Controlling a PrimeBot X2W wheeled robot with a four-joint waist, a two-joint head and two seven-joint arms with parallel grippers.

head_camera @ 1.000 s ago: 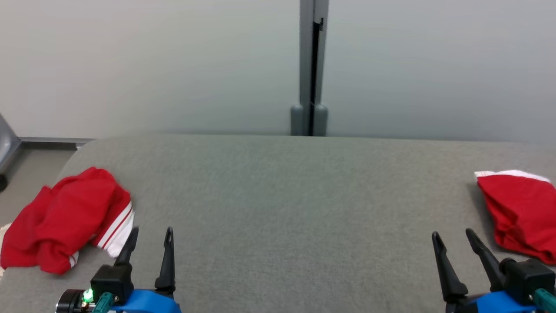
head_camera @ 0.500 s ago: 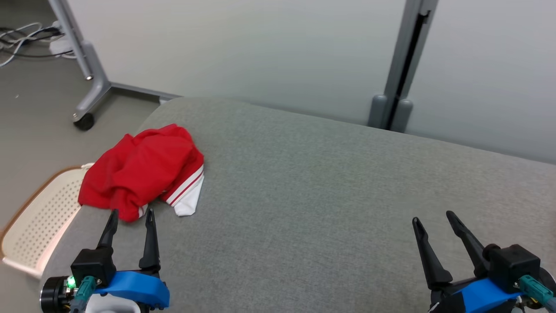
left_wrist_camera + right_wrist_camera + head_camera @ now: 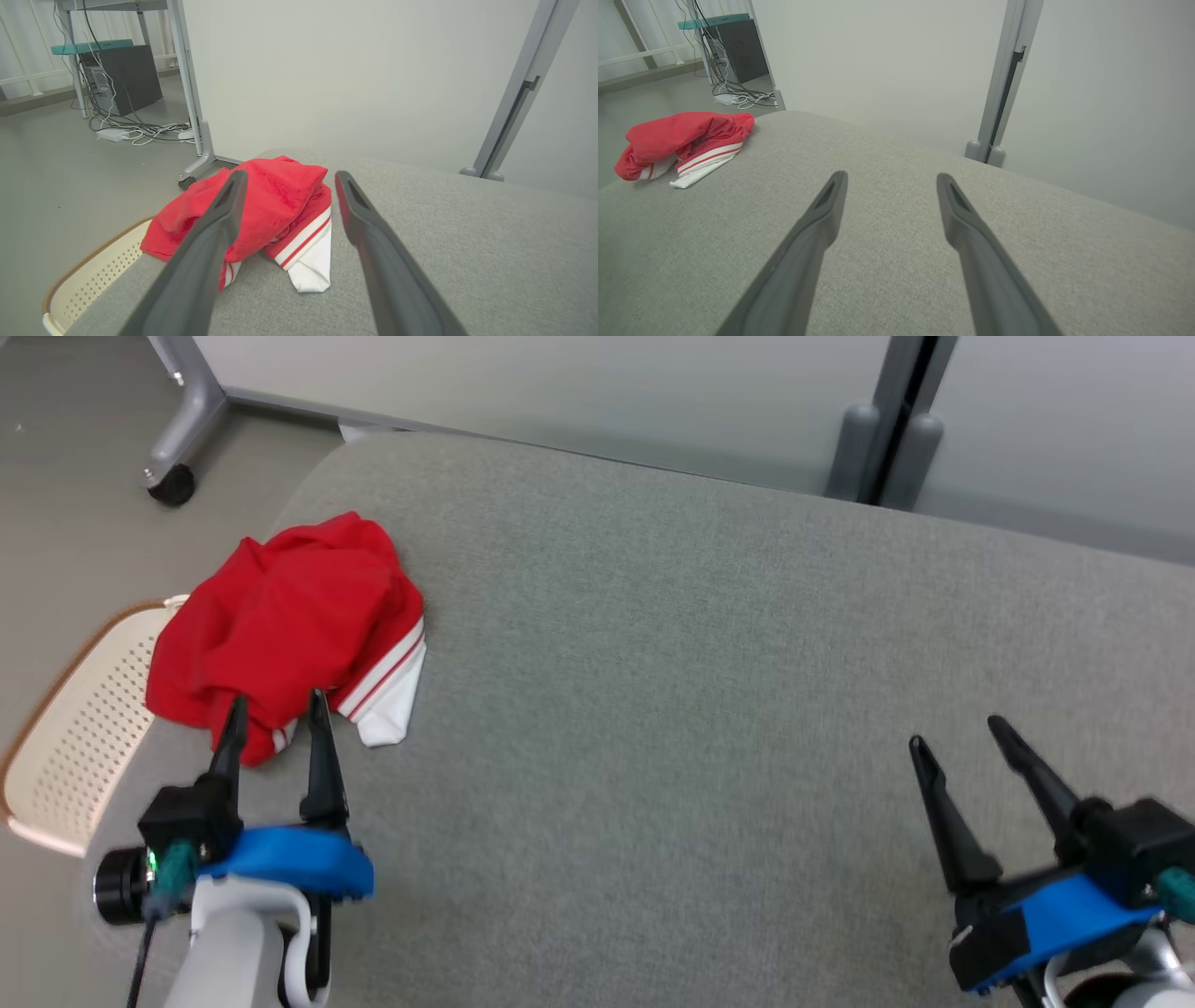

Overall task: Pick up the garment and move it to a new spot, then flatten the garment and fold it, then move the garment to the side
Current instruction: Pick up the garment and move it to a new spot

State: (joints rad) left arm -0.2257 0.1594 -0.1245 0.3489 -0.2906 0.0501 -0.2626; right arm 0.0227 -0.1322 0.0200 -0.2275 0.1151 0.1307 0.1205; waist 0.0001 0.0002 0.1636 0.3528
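Note:
A crumpled red garment point(image 3: 280, 625) with a white, red-striped hem lies near the left corner of the grey table point(image 3: 709, 644). It appears again in the left wrist view point(image 3: 275, 205) and far left in the right wrist view point(image 3: 682, 137). My left gripper point(image 3: 275, 709) stands open just in front of the garment's near edge, fingertips over its fringe, nothing between them. My right gripper point(image 3: 962, 737) is open above bare table at the lower right, far from the garment.
A cream perforated basket point(image 3: 65, 737) with a brown rim sits on the floor beside the table's left edge. A grey wheeled frame leg point(image 3: 182, 420) stands at the back left, a grey post point(image 3: 887, 429) behind the table. Cables point(image 3: 140, 133) lie on the floor.
The head camera has swung left and tilted down, so a second red garment at the right has left the picture. My left gripper has closed in on the garment's near edge.

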